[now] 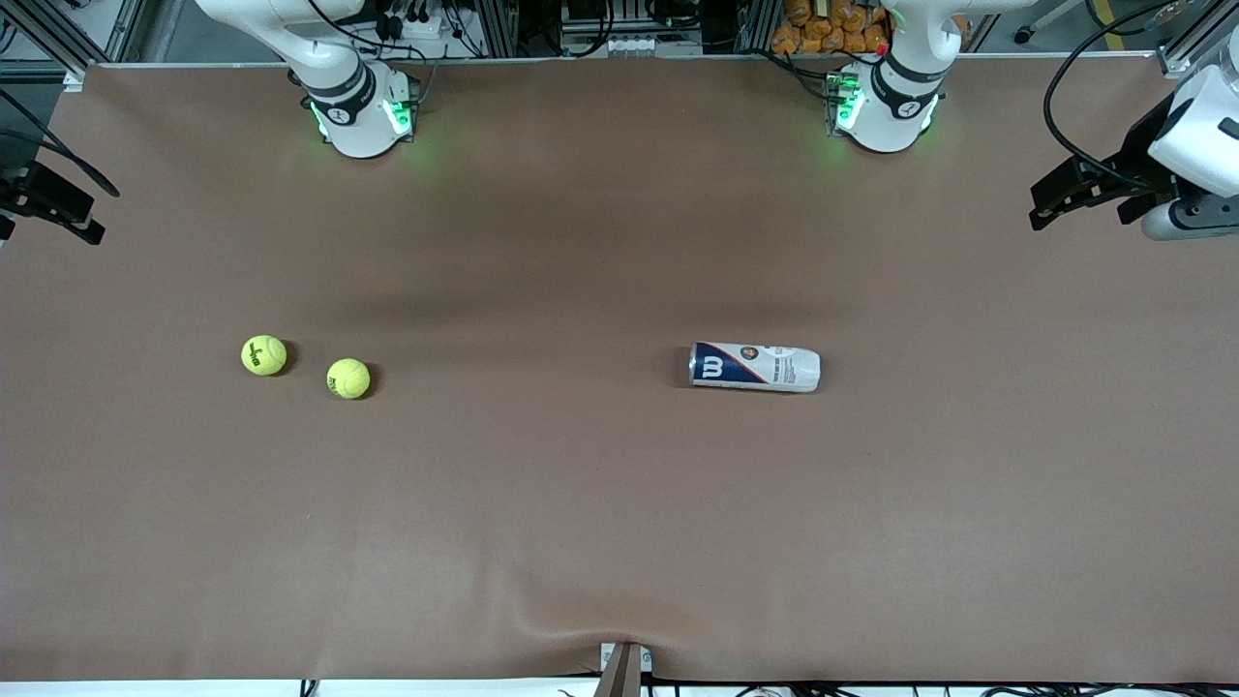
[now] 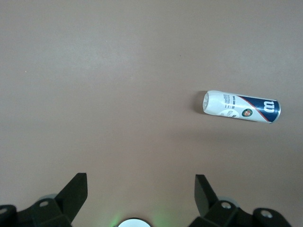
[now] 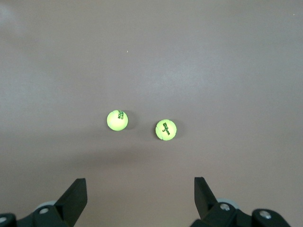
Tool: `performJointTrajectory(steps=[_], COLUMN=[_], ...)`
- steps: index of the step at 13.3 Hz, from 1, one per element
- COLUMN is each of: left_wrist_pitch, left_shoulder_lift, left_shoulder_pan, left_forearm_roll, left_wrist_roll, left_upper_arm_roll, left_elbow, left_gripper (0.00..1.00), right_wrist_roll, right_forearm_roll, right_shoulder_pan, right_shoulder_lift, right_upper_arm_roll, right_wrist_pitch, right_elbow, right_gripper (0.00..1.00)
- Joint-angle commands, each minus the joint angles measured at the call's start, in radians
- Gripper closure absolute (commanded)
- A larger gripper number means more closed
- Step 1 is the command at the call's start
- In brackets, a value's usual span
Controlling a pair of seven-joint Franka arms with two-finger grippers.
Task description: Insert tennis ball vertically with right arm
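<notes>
The right gripper hung open and empty over the desk, two tennis balls at its arm's end, while the can lay on its side toward the left arm's.
</notes>
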Motion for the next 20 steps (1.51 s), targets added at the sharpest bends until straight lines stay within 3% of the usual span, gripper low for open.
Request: performJointTrajectory(steps=[1, 20], left_wrist_pitch=[-0.031, -0.031], left_shoulder_lift=[0.007, 0.012], left_shoulder_pan=[0.004, 0.013], left_forearm_roll=[0.006, 0.031], left_wrist_roll=[-0.001, 0.012], left_upper_arm_roll=[-0.008, -0.008], left_elbow=[0.028, 0.03], left_gripper=[0.0, 0.0], right_wrist_roll=[-0.009, 0.007], right_forearm_roll=[-0.015, -0.008], right_shoulder_pan=[-0.005, -0.02], right_shoulder_lift=[0.007, 0.07], right_upper_arm_roll=[0.005, 0.002], right_wrist_pitch=[0.002, -0.006], right_elbow=[0.004, 0.036], right_gripper=[0.0, 0.0])
